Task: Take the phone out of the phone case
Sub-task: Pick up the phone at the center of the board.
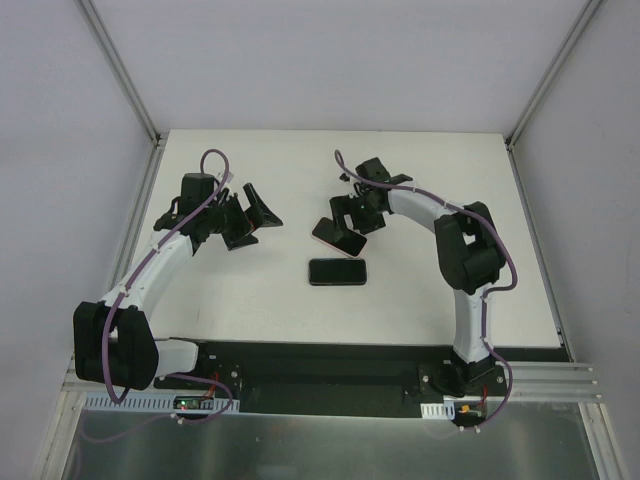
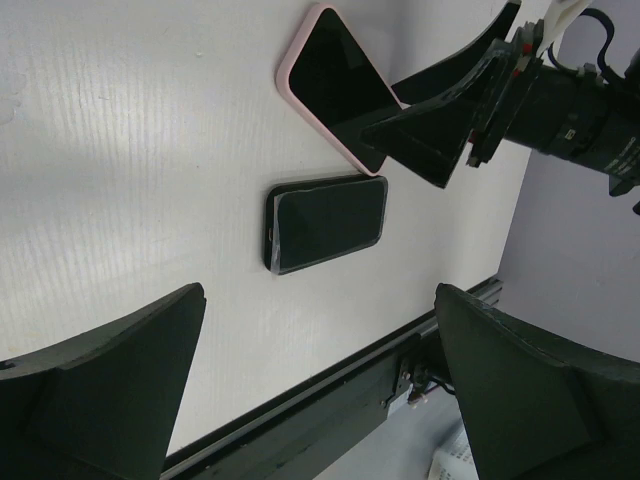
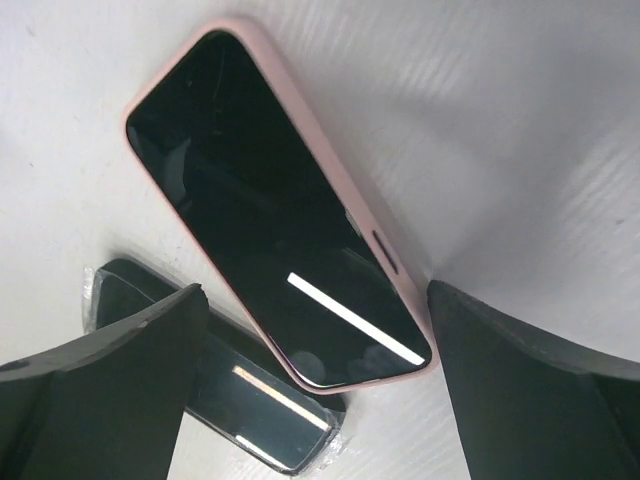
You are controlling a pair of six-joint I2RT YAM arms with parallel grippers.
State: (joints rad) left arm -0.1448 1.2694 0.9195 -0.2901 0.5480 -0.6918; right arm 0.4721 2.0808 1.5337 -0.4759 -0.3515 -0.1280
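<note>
Both arms are out over the white counter [image 1: 250,300], and the action sits right of centre. The phone [image 3: 260,200] lies face up with its dark glass catching a strip of light, and it is seated inside the pink phone case [image 3: 365,215], whose rim wraps all the way round the screen. So the phone is in its case, flat on the counter and angled diagonally in the top view.

Just beside it, towards the arm bases, lies a second black phone [image 1: 337,271]. It is flat too and has something clear and crinkled around its edges. From the right wrist the two look nearly touching at one corner, but I cannot tell whether they meet.

The right gripper [image 3: 318,300] hangs directly above the cased phone with its jaws spread wide, one finger on either side of the phone's near end, pinching nothing. From the left wrist view one dark finger [image 2: 430,140] covers that end of the pink case. Whether it is resting on it or just above it cannot be told.

The left gripper [image 1: 252,225] is well apart on the left side of the counter. Its jaws are also spread fully, gripping nothing, and its camera looks across at both phones
</note>
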